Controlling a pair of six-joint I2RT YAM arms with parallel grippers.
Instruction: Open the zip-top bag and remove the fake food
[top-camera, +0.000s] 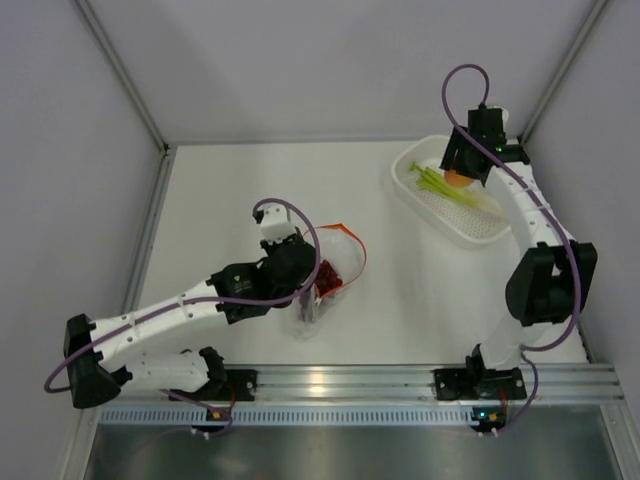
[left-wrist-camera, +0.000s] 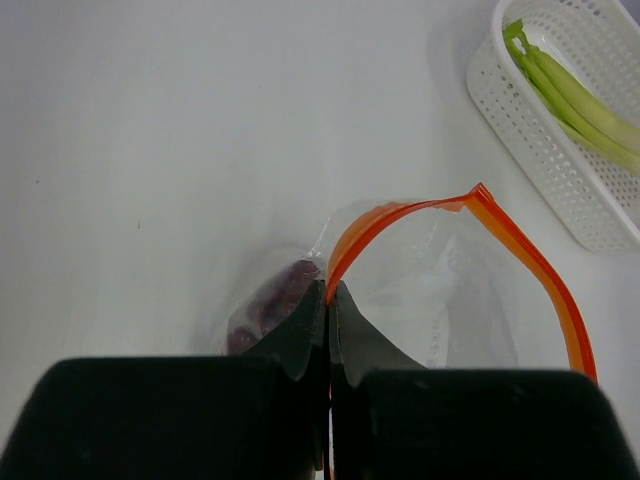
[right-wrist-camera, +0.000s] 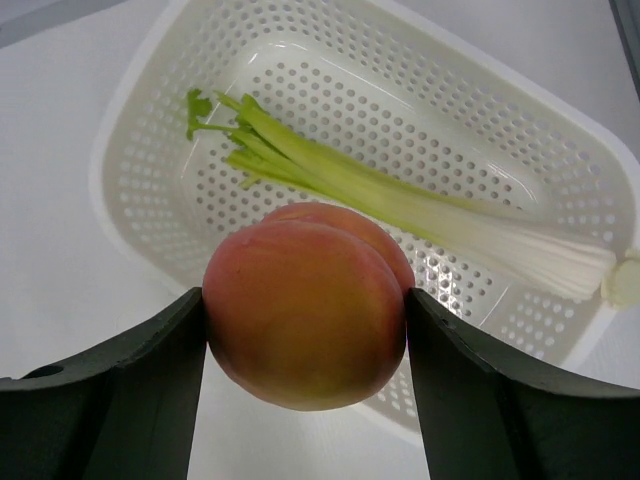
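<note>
Clear plastic, crinkled: the zip-top bag (top-camera: 325, 285) was held up over the white table (top-camera: 230, 180) left of centre, just ahead of the left arm. Its orange-red zipper strip (left-wrist-camera: 520, 250) stood apart in a wide loop, so the mouth was open. The left gripper (left-wrist-camera: 328, 300) was fully closed, both fingers pinching the bag's edge where the strip ran down between them. A dark purple-red grape bunch (left-wrist-camera: 275, 300) was inside the bag, seen through the plastic just left of the closed fingers (detail blurred by the film).

The right gripper (right-wrist-camera: 305, 340) was at the far right of the table, over the white perforated basket (top-camera: 480, 225). Its jaws stood fairly wide and were clamped on a toy peach (right-wrist-camera: 305, 310), one finger against each side of it. The peach was over the basket's near rim in the wrist view; whether it touched the basket could not be told. A long green stalk (right-wrist-camera: 400, 195) with a white end lay flat on the basket floor, leafy tip toward one end wall and white end at the other. Bag and basket were well apart.
</note>
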